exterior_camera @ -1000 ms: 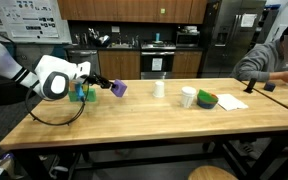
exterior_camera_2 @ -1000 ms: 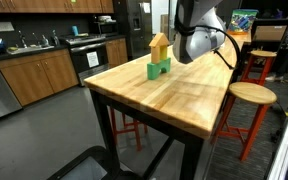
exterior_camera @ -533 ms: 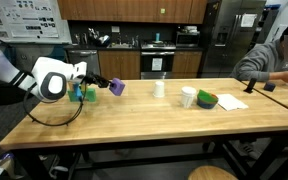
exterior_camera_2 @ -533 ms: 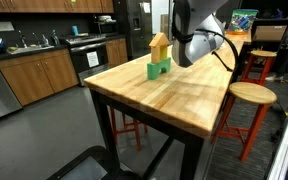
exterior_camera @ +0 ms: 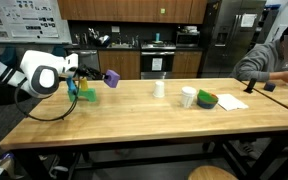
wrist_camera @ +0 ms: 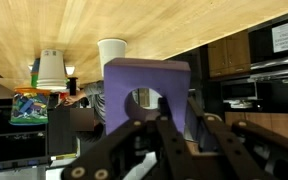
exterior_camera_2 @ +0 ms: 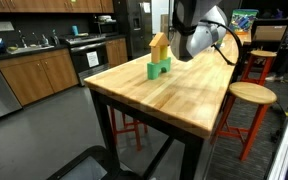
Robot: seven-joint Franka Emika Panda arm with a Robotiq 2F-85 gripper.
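**Purple arch block pinched in the gripper above the butcher-block table**

In the wrist view the gripper (wrist_camera: 162, 120) has its fingers (wrist_camera: 199, 128) clamped on one wall of the purple arch block (wrist_camera: 147, 88), with a white cup (wrist_camera: 111, 52) beyond. In an exterior view the block hangs clear of the table (exterior_camera: 164, 115), just beside the stack at its end. That stack is a green arch block (exterior_camera_2: 159, 69) topped by upright orange and yellow blocks and an orange roof-shaped block (exterior_camera_2: 159, 44).

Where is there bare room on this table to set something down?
Bare wood: the near edge of the table, and the stretch between the green block stack and the white cup. Crowded: past that cup, by the second cup, green bowl and white paper. The gripper holds the purple block beside the stack.
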